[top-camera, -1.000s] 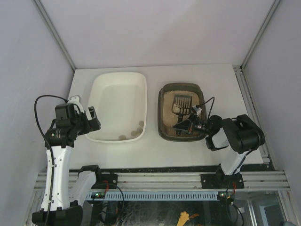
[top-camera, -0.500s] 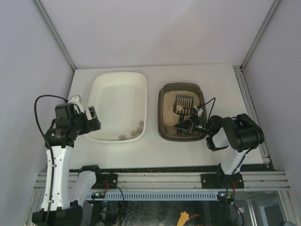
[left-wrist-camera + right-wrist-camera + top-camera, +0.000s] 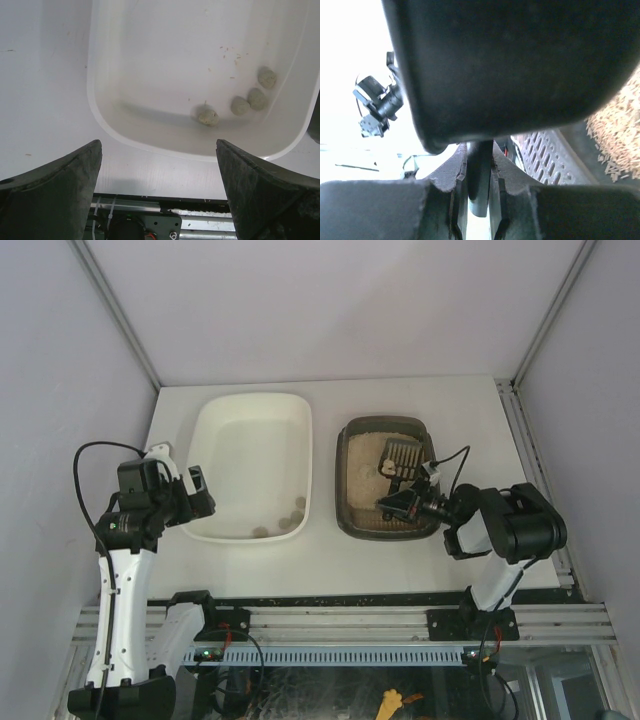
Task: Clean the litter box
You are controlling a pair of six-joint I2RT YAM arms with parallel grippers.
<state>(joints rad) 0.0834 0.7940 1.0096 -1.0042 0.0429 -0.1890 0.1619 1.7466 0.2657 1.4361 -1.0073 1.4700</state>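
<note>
The right pincer (image 3: 392, 507), clenched on the handle of the black slotted scoop (image 3: 400, 454), reaches over the litter box (image 3: 342, 490) from its right side. The box lies right of centre on the surface (image 3: 480, 420), long axis running away from the arms. The left pincer (image 3: 159, 146) (spread wide, empty) hangs by the near rim of the cream tub (image 3: 203, 420), where its wrist camera alone shows four clumps (image 3: 241, 105) plainly.

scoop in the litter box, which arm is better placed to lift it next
Right. The right gripper is shut on the scoop by its handle, over the litter box. The left gripper hangs open and empty by the white tub.
</note>
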